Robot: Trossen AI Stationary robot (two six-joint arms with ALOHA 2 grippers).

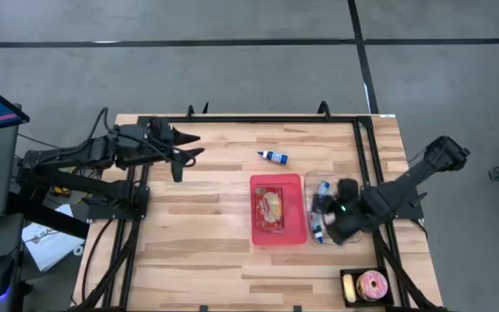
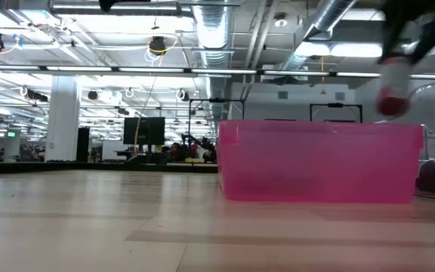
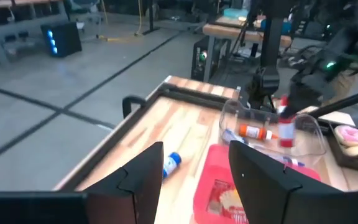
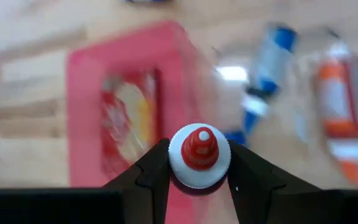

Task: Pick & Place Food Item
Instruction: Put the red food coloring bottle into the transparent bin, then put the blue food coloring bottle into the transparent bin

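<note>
right gripper (image 4: pixel 199 177): clamped on a small bottle (image 4: pixel 199 154) with a white body and red cap, nozzle pointing back toward the wrist. Pinched round the body, and I'd guess it's about to be let go.

bottle's spot: up off the table, over the clear bin (image 1: pixel 320 208) just right of the red tray (image 1: pixel 277 210). From the left wrist it hangs upright above the bin's rim.

clear bin: already has an orange-capped bottle (image 3: pixel 254 131) and a blue-capped one (image 4: pixel 265 70) lying on their sides in it, so it looks like the drop-off for these little bottles.

red tray: has a packaged snack (image 1: pixel 271 205) lying flat inside, touching nothing else.

loose bottle (image 1: pixel 274 156): blue one lying on the wood beyond the tray, well apart from it. Probably next up.

donut box (image 1: pixel 367 285): pink donut, front right corner, untouched.

left gripper (image 1: pixel 189 146): fingers apart, nothing in them, moving near the left edge.
</note>
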